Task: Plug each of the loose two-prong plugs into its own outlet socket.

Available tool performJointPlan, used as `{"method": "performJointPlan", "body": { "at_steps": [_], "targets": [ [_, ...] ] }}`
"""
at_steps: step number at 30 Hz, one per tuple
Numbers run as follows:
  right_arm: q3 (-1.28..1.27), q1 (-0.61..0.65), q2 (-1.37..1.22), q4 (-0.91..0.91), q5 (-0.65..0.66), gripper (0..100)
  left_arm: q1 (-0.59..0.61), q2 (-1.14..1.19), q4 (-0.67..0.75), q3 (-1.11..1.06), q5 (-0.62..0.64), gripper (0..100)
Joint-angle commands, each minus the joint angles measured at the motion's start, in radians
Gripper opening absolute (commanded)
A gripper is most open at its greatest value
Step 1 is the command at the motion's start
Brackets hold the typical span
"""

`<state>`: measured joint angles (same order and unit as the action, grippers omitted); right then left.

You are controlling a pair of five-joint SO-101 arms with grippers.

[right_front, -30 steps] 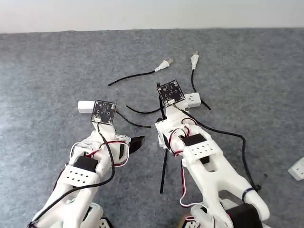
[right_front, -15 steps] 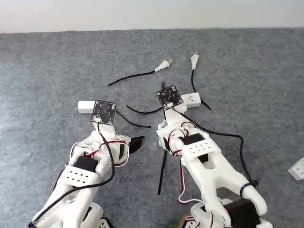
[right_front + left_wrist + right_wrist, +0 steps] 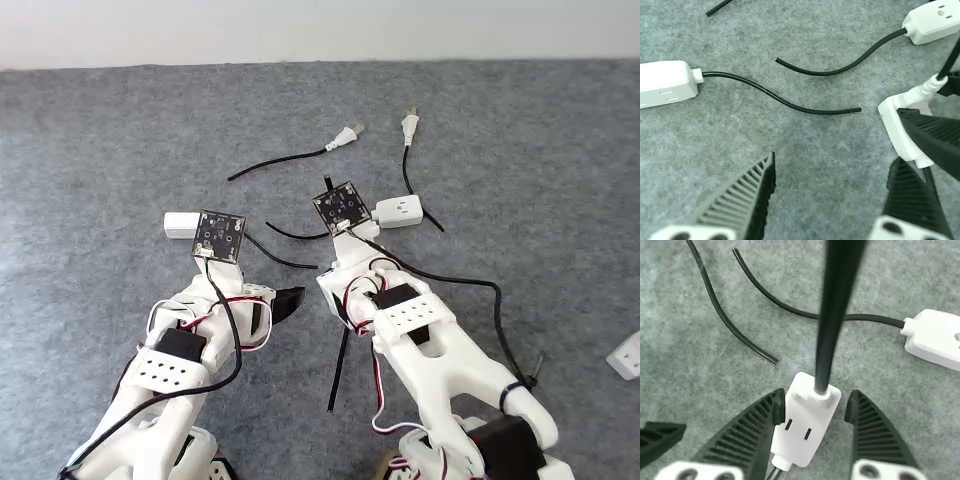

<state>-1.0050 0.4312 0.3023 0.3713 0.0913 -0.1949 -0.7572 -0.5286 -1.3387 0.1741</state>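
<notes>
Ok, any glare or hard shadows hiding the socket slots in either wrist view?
Right wrist view: even light, no glare, both slots on the socket between the fingers read plainly, though the cord of the plug in it blocks a strip of carpet. Left wrist view: soft light, faint shadow under the wavy cord, its white socket not washed out.

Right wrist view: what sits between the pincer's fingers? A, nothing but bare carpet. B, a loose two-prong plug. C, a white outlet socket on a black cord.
C: a white outlet socket with two slots facing the camera sits between the fingers of the right pincer, and the black cord of the plug in it runs up.
</notes>
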Motion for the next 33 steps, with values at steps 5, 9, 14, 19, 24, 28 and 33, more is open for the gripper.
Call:
{"method": "performJointPlan", "body": {
  "at_steps": [5,9,14,19,24,28,33],
  "targets": [
    [0.049,-0.012,0.002,-0.045,0.048,1.8,0.005,-0.026,0.023,0.010,-0.008,34],
    [0.049,-0.047,0.008,-0.051,0.072,0.9,0.005,-0.026,0.023,0.010,-0.008,34],
    [0.052,-0.087,0.016,-0.044,0.072,0.9,0.005,-0.026,0.023,0.010,-0.008,34],
    [0.051,-0.143,0.099,0.018,0.072,0.9,0.005,-0.026,0.025,0.010,-0.008,34],
    [0.048,-0.251,0.275,0.208,0.072,0.9,0.005,-0.025,0.025,0.010,-0.008,34],
    [0.048,-0.423,0.403,0.305,0.071,0.9,0.005,-0.023,0.026,0.010,-0.008,34],
    [0.046,-0.641,0.447,0.357,0.029,0.9,0.005,-0.018,0.048,0.010,-0.006,34]
  ]
}}
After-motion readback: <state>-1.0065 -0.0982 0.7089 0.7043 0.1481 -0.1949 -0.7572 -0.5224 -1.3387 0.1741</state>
